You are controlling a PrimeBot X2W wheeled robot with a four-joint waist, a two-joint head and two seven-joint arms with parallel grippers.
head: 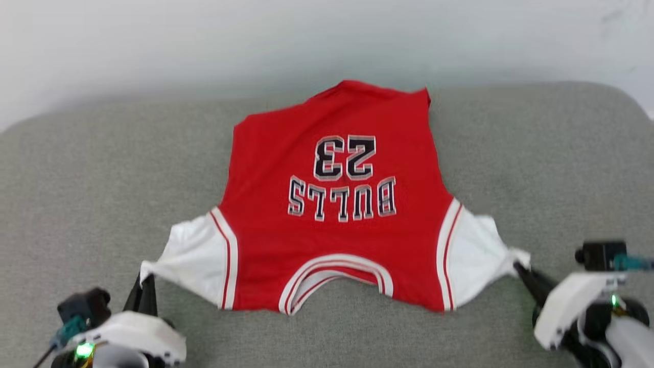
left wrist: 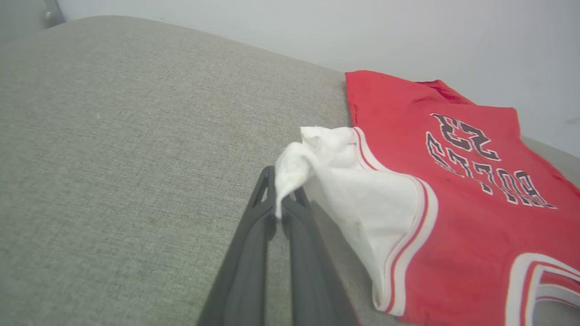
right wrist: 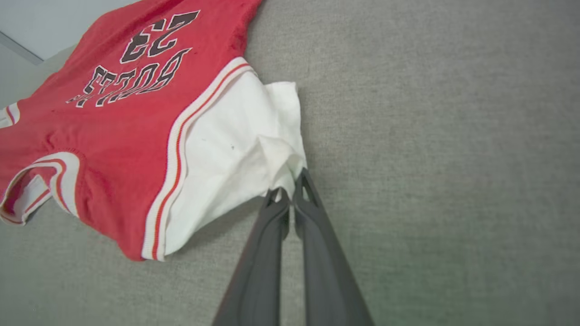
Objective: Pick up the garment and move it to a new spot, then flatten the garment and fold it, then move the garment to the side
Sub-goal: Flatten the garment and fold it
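The garment [head: 332, 204], a red jersey with white sleeves and black "BULLS 23" lettering, lies spread front-up on the grey cushion [head: 92, 194], collar toward me. My left gripper [head: 145, 280] is shut on the tip of one white sleeve [left wrist: 294, 163], pulling it outward. My right gripper [head: 517, 265] is shut on the tip of the other white sleeve [right wrist: 272, 154]. In the left wrist view the left gripper [left wrist: 281, 192] pinches bunched white cloth. The right wrist view has the right gripper [right wrist: 289, 188] clamped on the sleeve corner. Both sleeves are stretched taut, and the far hem is rumpled.
The grey cushion [right wrist: 453, 136] has bare fabric on both sides of the jersey and in front of the collar. A pale wall [head: 327, 36] rises right behind the cushion's far edge, close to the jersey's hem.
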